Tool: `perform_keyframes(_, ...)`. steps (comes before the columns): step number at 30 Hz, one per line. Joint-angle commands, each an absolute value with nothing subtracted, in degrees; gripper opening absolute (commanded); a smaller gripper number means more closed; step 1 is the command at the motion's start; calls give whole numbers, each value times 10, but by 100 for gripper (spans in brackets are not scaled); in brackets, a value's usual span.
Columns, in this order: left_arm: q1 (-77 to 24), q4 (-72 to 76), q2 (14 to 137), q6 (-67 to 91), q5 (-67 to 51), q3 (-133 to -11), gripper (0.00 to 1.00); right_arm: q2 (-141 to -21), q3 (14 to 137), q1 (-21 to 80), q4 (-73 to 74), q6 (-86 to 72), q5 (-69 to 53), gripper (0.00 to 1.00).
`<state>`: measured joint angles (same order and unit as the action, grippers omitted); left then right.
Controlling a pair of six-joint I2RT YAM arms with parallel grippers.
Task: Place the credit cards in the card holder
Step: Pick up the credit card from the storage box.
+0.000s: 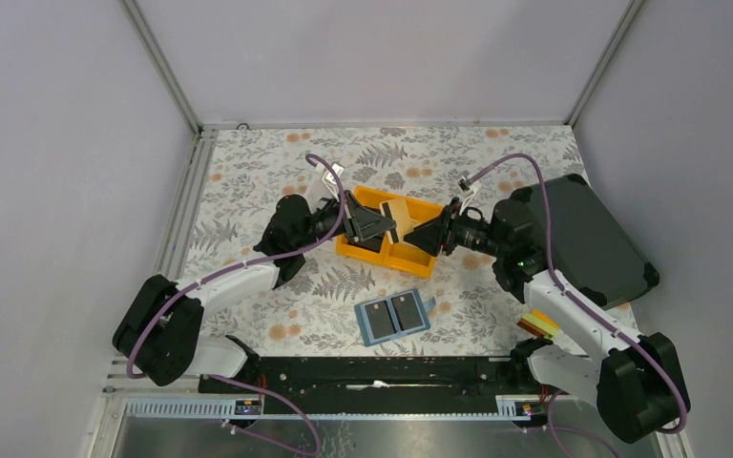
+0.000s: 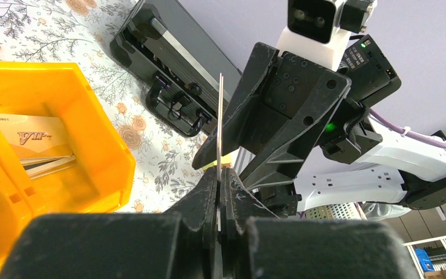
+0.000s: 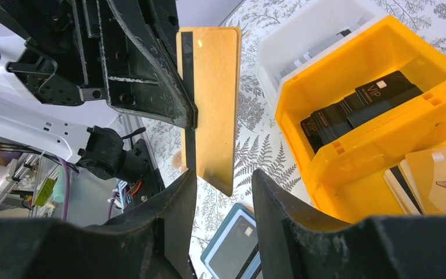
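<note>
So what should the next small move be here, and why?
Probably the right gripper closes on the card: the left gripper is shut on the gold card, while the right's jaws stand open either side of it, gripping nothing.

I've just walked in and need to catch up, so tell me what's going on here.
The left hand is shut on a gold card and holds it upright in the air above the orange bin. The right hand faces it, open, with a finger on either side of the card's lower end but not clamped. It looks like a hand-over between the arms. The card holder lies open nearer the arm bases with two dark cards in it. More cards lie in the bin.
</note>
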<state>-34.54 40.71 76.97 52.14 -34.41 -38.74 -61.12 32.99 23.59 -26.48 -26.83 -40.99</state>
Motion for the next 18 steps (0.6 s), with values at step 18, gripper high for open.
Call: perform_keyframes(18, -347, 386, 738, 476, -310, -393, 0, -608, 366, 236, -265, -299, -396, 38)
